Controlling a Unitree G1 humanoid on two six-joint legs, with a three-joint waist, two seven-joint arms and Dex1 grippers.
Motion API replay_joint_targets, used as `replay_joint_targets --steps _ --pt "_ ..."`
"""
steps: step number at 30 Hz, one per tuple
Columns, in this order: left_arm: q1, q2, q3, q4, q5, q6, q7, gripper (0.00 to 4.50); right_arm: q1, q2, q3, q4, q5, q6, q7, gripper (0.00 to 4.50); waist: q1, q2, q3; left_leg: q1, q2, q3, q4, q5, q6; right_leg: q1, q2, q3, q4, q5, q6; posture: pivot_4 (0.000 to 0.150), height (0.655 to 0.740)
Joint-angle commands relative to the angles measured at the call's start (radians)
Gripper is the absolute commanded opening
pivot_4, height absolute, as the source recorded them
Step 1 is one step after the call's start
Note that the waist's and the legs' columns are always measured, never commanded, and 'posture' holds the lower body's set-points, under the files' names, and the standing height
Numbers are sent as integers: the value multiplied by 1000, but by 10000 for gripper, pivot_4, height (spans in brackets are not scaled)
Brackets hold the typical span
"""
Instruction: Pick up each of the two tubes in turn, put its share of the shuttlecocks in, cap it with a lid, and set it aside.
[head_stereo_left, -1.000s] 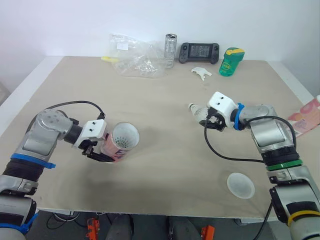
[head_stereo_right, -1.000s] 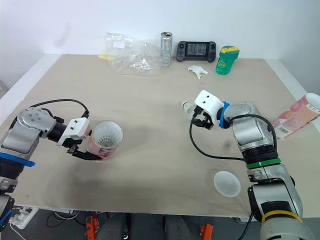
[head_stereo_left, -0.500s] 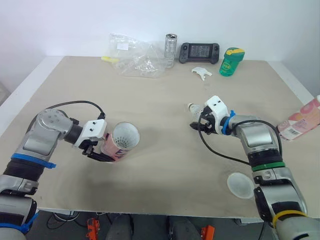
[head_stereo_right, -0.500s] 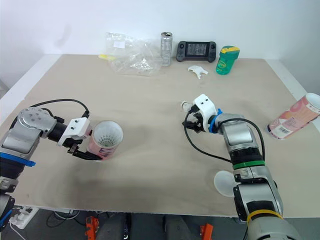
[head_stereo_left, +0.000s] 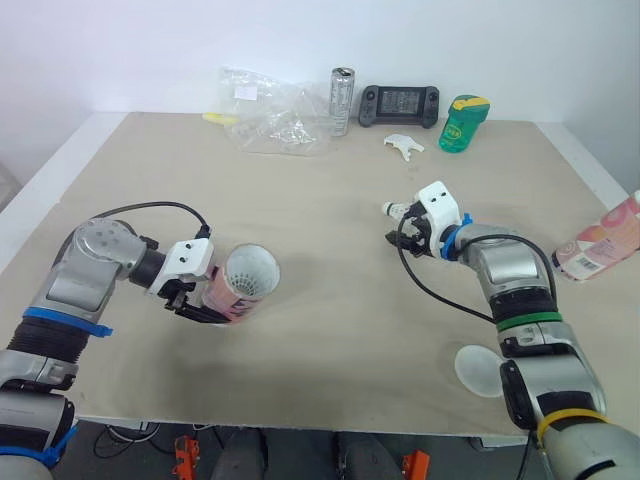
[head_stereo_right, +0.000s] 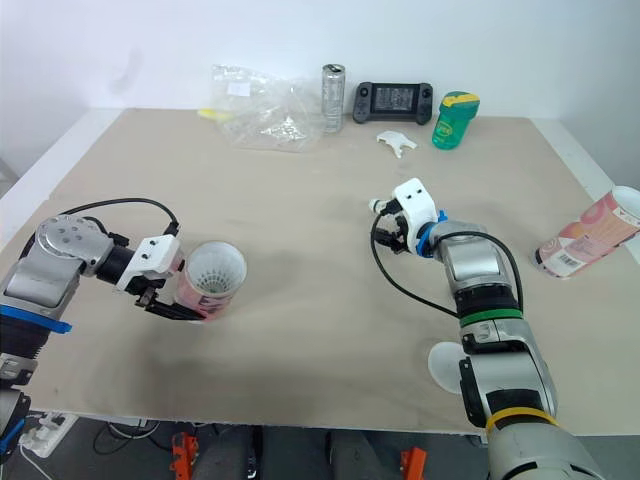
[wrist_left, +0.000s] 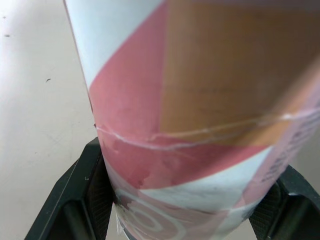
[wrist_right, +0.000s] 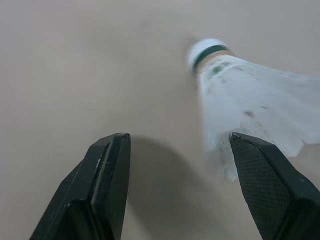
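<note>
My left gripper (head_stereo_left: 200, 302) is clamped on tube 1 (head_stereo_left: 243, 283), the pink and white one. Both black fingers (wrist_left: 82, 200) press its sides, and the wall shows a thin crease between them. The tube lies tilted at the table's (head_stereo_left: 300, 350) front left, with its open mouth turned up toward my head. I cannot tell what is inside it.

My right gripper (wrist_right: 175, 142) is low over the table's middle right, with its 2 fingers wide apart and nothing between them. A shuttlecock (wrist_right: 250, 100) lies on the table just beside 1 finger, with its cork end pointing away from my wrist. I cannot tell whether its feathers touch that finger.

Tube 2 (head_stereo_left: 603, 243) stands upright at the table's right edge, well apart from both grippers. A round lid (head_stereo_left: 480, 371) lies flat near the front edge, beside my right forearm.

Along the far edge stand a can (head_stereo_left: 342, 100) and a green bottle (head_stereo_left: 463, 122), with a game console (head_stereo_left: 398, 103) between them. A clear plastic bag (head_stereo_left: 270, 120) lies left of the can, and a small white piece (head_stereo_left: 404, 146) lies near the bottle.
</note>
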Motion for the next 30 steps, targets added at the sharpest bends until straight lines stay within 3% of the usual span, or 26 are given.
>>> replay_joint_targets --steps 1,3,8,9,15,20,22,24,30 --pt "14 -24 -38 -2 15 -2 7 31664 -59 13 -41 62 3 -60 -48 31764 1 0 0 0 0 0 0 0 0 0 0 0 0 0 0 1500 7213" --pt "15 -26 -37 -3 16 -1 7 31664 -69 18 -46 91 3 -83 -59 26756 1 0 0 0 -1 0 0 0 0 0 -1 0 0 0 0 1500 7213" --pt "23 -19 -30 -9 16 0 7 31664 -68 19 -46 89 21 -114 -23 3791 1 0 0 -1 -3 0 0 0 0 0 -3 0 0 0 0 1500 7213" --pt "24 -17 -29 -10 16 1 7 31664 -65 17 -45 83 23 -114 -16 1162 1 0 0 -1 -3 0 0 0 0 0 -3 0 0 0 0 1500 7213" --pt "25 -11 -24 -10 16 2 5 31664 -48 -9 -60 -16 55 -121 53 1162 1 0 0 -1 -3 0 0 0 0 0 -3 0 0 0 1 1500 7213" --pt "23 -3 -26 -7 18 1 -6 31664 114 -107 17 -514 190 -72 373 1162 2 1 0 -3 -4 -2 0 0 0 0 -3 -1 -1 -1 1 1500 7213" --pt "9 9 -38 0 17 -3 -13 31664 180 -183 73 -803 298 -63 550 1162 2 2 0 -3 -3 -2 0 0 0 0 -3 -1 -1 -2 1 1500 7213" --pt "-19 20 -55 17 13 -9 -15 31664 170 -218 116 -974 361 -52 645 1162 -1 2 0 -3 -3 -3 -1 0 0 -1 -3 -2 -1 -3 2 1500 7213" --pt "-77 31 -98 63 3 -29 -15 31664 39 -172 156 -965 367 -27 636 1162 -4 -2 1 1 -1 -3 0 4 -3 1 -1 -2 0 1 -4 1500 7213"
